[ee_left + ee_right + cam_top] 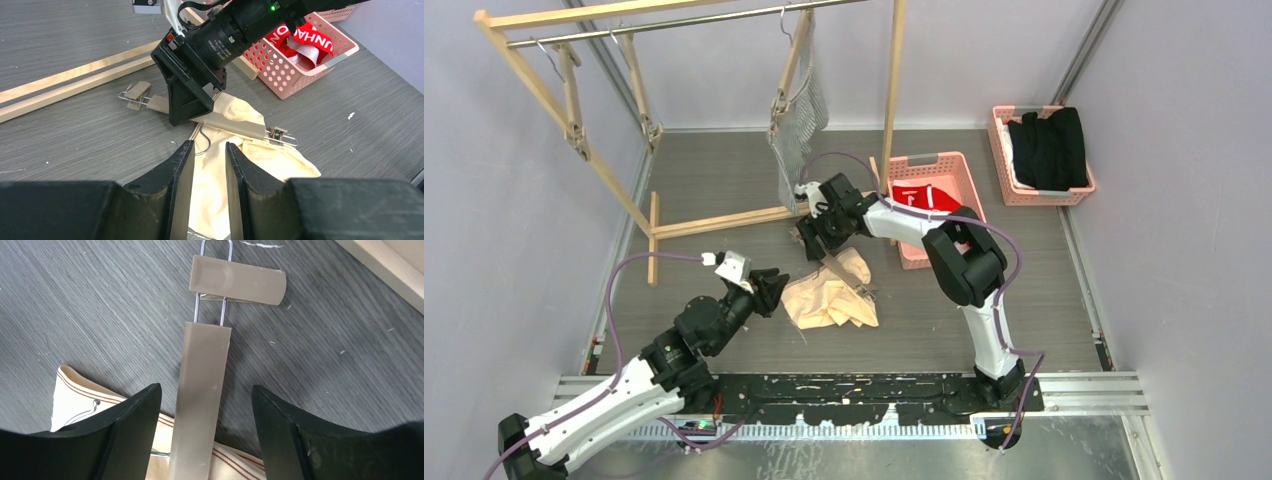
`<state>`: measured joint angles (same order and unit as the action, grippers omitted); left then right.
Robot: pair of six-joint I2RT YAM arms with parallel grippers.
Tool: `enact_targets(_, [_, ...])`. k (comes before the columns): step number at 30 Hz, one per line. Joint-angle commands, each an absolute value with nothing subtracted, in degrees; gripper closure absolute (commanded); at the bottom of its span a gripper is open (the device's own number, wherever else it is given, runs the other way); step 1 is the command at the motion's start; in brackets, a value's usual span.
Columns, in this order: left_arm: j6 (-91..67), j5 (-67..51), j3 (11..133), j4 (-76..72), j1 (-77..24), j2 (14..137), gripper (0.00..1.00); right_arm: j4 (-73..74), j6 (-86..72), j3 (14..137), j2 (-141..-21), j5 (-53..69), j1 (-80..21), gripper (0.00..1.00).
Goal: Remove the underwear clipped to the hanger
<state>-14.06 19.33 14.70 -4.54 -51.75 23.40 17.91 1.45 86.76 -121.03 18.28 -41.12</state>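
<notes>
The cream-beige underwear (834,300) lies crumpled on the floor. The beige clip hanger (849,280) rests across it, and the far clip (277,134) still bites the cloth. My right gripper (205,387) is open and straddles the hanger bar (202,355) without touching it; the end clip (237,286) beyond it holds nothing. My left gripper (209,144) hovers well above the floor, just off the cloth's left side, its jaws a narrow gap apart with nothing pinched. The grey pinstriped underwear (799,120) hangs clipped on the rack. The red underwear (929,197) lies in a pink basket (944,160).
The wooden rack's floor rail (724,222) runs just behind the hanger, and an upright post (892,90) stands next to the basket. A second pink basket (1004,160) at the back right holds a black garment (1049,148). Two bare hangers (574,120) hang at the left.
</notes>
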Motion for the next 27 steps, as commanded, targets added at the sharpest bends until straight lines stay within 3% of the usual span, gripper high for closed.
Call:
enact_targets(1, [-14.1, 19.9, 15.3, -8.9, -51.9, 23.5, 0.70, 15.4, 1.9, 89.9, -121.5, 17.0, -41.0, 0.28])
enact_targets(12, [-14.3, 20.5, 14.7, -8.9, -52.0, 22.0, 0.70, 17.8, 0.6, 89.7, -123.5, 16.2, -41.2, 0.47])
enact_targets(14, [-14.2, 20.6, 14.7, -8.9, -52.0, 21.6, 0.70, 18.3, 0.5, 89.2, -123.3, 15.3, -41.2, 0.61])
enact_targets(17, [-14.2, 20.4, 14.7, -8.7, -52.0, 21.3, 0.70, 18.5, 0.1, 88.2, -122.7, 13.3, -41.2, 0.97])
enact_targets(27, [-13.1, 18.5, 15.9, -7.1, -52.0, 22.8, 0.70, 15.8, -7.1, 84.5, -116.0, 1.1, -41.1, 0.99])
